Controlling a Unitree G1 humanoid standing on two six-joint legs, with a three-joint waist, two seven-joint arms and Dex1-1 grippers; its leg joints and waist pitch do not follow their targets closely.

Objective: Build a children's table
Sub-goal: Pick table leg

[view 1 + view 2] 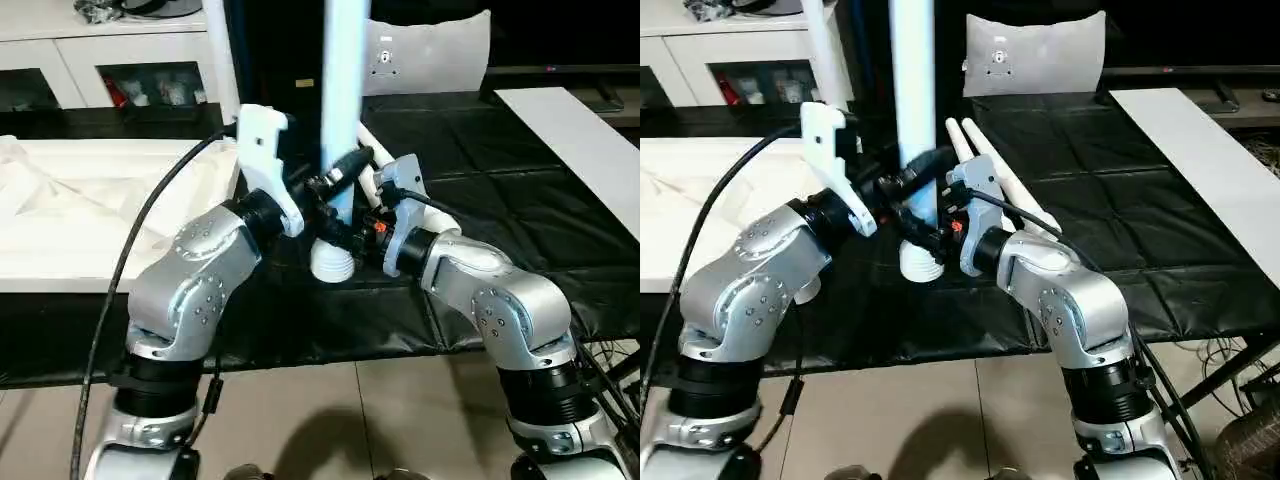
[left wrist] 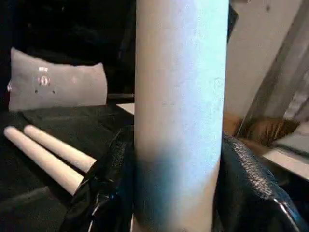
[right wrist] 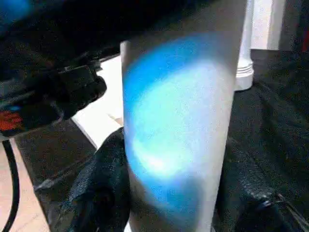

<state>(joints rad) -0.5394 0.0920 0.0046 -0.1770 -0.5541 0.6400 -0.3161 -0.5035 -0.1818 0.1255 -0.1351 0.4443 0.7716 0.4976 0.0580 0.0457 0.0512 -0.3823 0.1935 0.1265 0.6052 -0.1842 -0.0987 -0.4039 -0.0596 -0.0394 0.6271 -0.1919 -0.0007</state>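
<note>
A white table leg (image 1: 345, 80) stands upright over the black mat, its ribbed end (image 1: 333, 262) pointing down. My left gripper (image 1: 340, 180) is shut on its lower part; in the left wrist view the black fingers (image 2: 108, 183) press both sides of the leg (image 2: 178, 106). Just below, my right gripper (image 1: 350, 225) grips the same leg (image 3: 178, 121) from the other side. Two more legs (image 1: 1000, 170) lie side by side on the mat behind. The white table top (image 1: 90, 215) lies to the left, with another leg (image 1: 225, 55) upright at its far corner.
A black mat (image 1: 500, 200) covers the low work surface. A grey-white cushion (image 1: 430, 50) stands at the back, a white cabinet (image 1: 60, 60) at the back left, and a white board (image 1: 585, 150) along the right. Cables trail from both forearms.
</note>
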